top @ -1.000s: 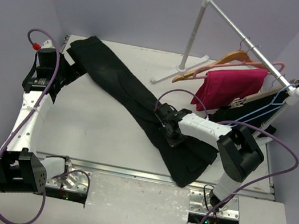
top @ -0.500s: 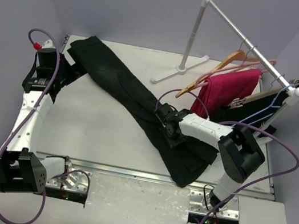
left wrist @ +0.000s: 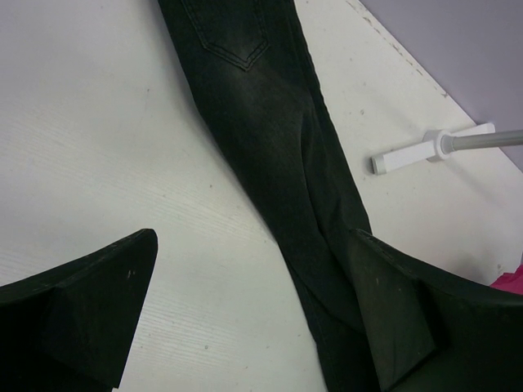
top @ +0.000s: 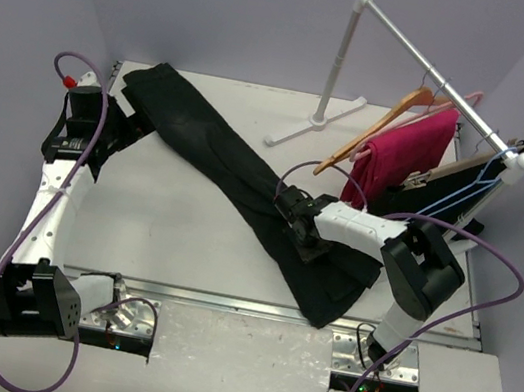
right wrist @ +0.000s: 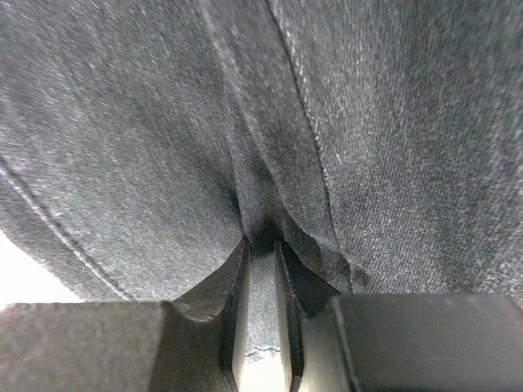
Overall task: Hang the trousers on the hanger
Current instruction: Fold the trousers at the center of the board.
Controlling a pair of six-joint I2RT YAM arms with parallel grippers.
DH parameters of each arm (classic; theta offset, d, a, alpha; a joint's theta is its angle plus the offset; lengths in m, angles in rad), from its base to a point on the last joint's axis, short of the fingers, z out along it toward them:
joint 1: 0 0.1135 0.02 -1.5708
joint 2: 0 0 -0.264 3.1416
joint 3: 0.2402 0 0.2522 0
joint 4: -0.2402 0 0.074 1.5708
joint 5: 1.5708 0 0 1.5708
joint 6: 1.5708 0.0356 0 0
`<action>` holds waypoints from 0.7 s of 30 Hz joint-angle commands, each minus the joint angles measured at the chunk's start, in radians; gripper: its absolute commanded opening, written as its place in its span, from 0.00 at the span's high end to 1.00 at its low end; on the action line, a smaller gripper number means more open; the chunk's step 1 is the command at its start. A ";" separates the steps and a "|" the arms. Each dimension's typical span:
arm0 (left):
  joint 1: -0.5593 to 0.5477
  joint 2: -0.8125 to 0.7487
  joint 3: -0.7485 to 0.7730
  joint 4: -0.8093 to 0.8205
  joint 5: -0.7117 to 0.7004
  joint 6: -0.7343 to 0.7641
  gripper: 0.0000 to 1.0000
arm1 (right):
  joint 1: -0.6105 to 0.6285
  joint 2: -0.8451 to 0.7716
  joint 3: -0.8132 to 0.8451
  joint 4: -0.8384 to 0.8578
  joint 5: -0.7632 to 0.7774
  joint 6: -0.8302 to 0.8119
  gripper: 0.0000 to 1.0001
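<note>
Fabric of the long black trousers (top: 210, 146) is draping limply, and your near-closed right gripper (right wrist: 261, 247) is resting on 1 leg.

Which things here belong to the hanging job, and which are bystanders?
Job: long black fabric trousers; tan wooden coat hanger; right gripper resting on the trousers.
Bystanders: magenta-pink garment; thin blue wire hanger; white clothes rail.

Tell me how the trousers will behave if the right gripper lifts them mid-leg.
Probably floppy: the trousers lie flat and creased on the table, so both ends should sag and drag. The fabric bunches into a fold at the right gripper, so a thin pinch might slip.
</note>
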 commanded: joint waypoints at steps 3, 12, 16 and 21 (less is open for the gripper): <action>-0.013 -0.010 0.001 0.044 0.004 0.021 0.00 | -0.012 -0.024 -0.022 0.001 0.032 0.019 0.95; -0.016 -0.004 0.005 0.045 0.002 0.020 0.00 | -0.002 -0.131 0.006 -0.074 -0.023 0.027 1.00; -0.016 0.000 0.007 0.047 0.002 0.020 0.00 | 0.013 -0.226 0.020 -0.126 -0.196 0.009 1.00; -0.016 0.002 0.010 0.047 -0.001 0.020 0.00 | 0.063 -0.322 0.035 -0.197 -0.314 -0.006 1.00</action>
